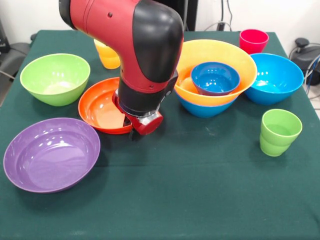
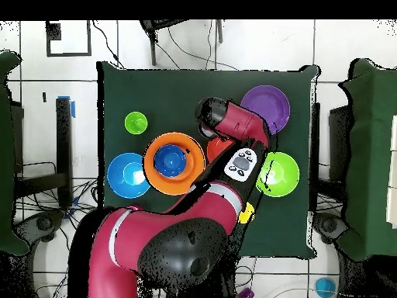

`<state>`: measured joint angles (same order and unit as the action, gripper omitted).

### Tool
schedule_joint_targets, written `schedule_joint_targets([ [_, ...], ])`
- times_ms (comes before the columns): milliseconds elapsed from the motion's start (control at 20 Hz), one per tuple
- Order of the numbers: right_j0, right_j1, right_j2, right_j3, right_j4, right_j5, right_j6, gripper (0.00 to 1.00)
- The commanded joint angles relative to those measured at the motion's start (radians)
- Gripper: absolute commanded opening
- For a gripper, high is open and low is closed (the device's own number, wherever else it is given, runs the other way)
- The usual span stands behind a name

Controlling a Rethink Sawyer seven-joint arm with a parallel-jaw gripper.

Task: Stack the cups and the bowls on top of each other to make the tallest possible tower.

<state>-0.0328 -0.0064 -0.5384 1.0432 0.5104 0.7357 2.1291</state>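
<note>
**While the arm hides its own jaws: wrist low at the orange-red bowl**

Though both views show the arm (image 1: 135,55), neither shows me the jaws; whether they are open, shut or holding anything, I cannot tell. From the front, the gripper (image 1: 142,122) sits low at the right rim of the orange-red bowl (image 1: 102,107), which looks tilted, its far rim raised. Overhead, only a sliver of that bowl (image 2: 214,147) shows beside the wrist.

Tower (image 1: 212,80) so far: a small blue bowl (image 1: 215,77) nested in the yellow-orange bowl (image 1: 200,55), which sits in a blue bowl (image 1: 205,109). Overhead it reads as concentric rings (image 2: 174,160); only the front view reveals the bottom blue bowl.

Loose pieces, front view:
- another blue bowl (image 1: 274,77), just right of the tower
- lime bowl (image 1: 55,78), left
- purple bowl (image 1: 51,154), near left
- green cup (image 1: 279,132), upright, right
- red-pink cup (image 1: 253,41), far right
- yellow cup (image 1: 107,56), half behind the arm; overhead the arm nearly covers it.
</note>
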Motion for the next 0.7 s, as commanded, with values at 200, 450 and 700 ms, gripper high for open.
schedule_joint_targets([
  [200,0.018,0.043,0.142,0.04,-0.029,-0.02,0.115,0.0],
  [450,0.019,0.029,0.141,0.041,-0.03,-0.009,0.11,0.0],
  [700,0.019,-0.081,0.12,0.061,-0.041,0.09,0.07,0.0],
])
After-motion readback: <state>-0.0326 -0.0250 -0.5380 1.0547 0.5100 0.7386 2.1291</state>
